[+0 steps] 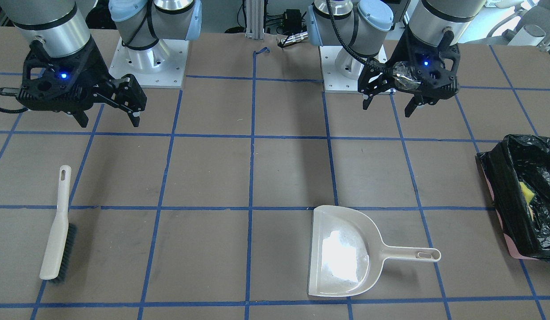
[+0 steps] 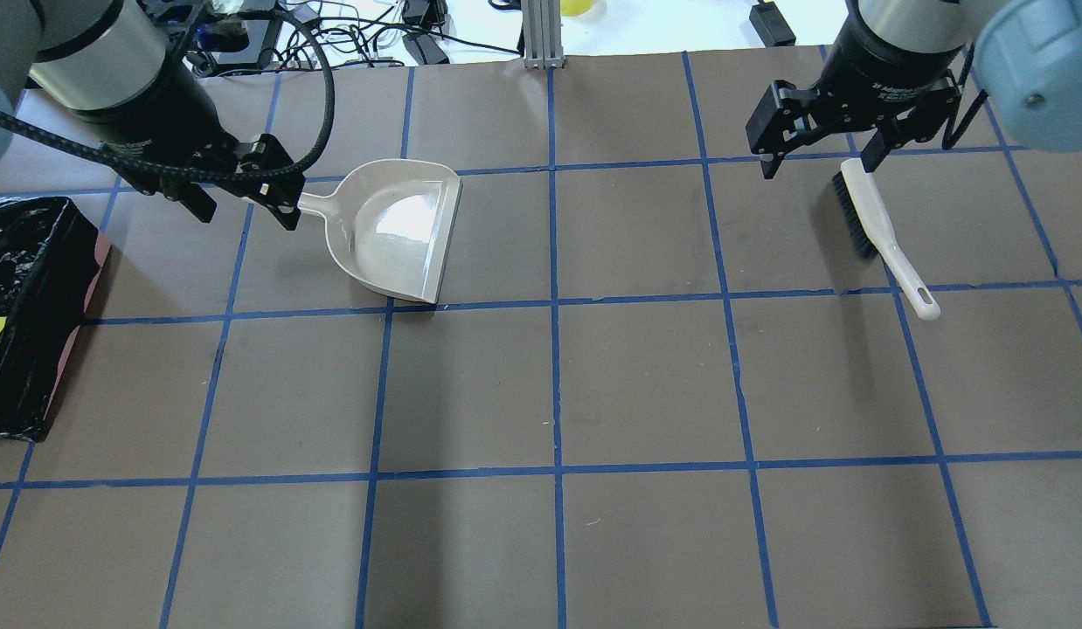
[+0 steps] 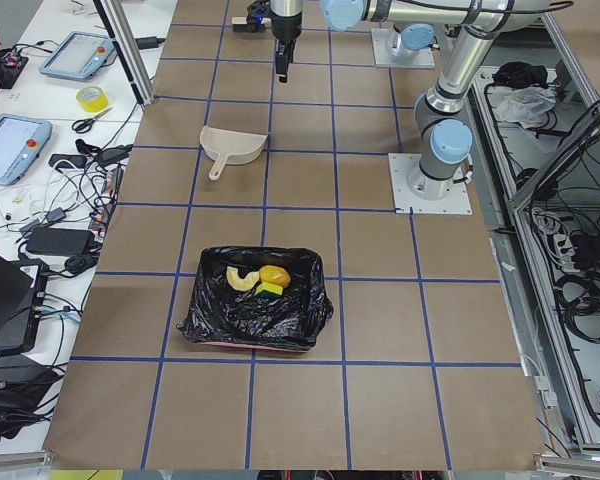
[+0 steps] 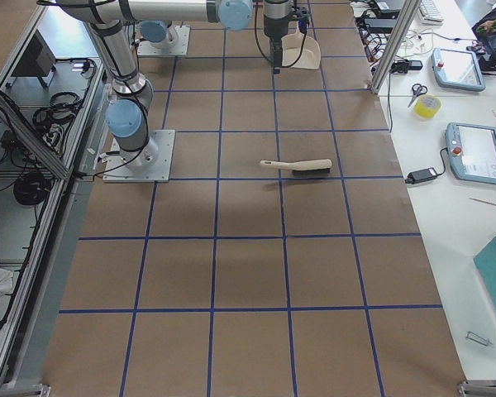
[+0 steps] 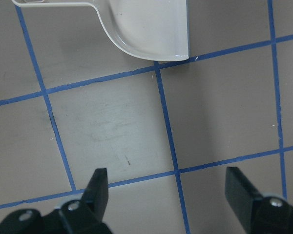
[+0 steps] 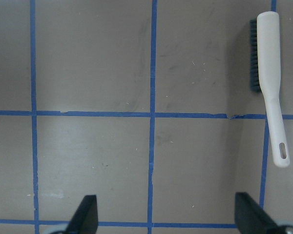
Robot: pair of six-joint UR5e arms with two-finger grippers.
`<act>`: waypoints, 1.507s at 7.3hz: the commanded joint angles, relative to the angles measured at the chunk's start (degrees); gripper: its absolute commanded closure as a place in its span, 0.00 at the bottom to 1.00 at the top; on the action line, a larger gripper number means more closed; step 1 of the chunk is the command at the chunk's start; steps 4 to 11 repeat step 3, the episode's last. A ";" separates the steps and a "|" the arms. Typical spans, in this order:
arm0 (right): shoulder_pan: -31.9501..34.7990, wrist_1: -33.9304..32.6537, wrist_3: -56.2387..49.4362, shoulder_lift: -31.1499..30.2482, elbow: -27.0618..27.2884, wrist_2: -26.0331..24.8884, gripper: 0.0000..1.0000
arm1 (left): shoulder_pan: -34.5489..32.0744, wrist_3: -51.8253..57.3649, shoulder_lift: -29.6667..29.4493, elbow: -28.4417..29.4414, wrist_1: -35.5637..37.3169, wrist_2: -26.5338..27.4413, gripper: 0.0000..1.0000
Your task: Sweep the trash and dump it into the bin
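Note:
The pink bin with its black bag sits at the table end on my left side; it also shows in the overhead view and the front view. The trash lies inside it: a yellow-orange lump, a pale croissant-like piece and a green sponge wedge. My left gripper is open and empty, above the table by the handle of the beige dustpan. My right gripper is open and empty, above bare table to one side of the brush.
The dustpan lies flat and empty; the left wrist view shows it beyond the open gripper. The brush lies flat, to one side of the open right gripper. Cables and tablets lie beyond the table's far edge.

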 commanded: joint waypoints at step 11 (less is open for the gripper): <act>0.00 -0.35 -0.10 -0.30 0.29 0.01 0.00 | 0.12 -0.42 1.06 -0.14 0.04 -0.29 0.00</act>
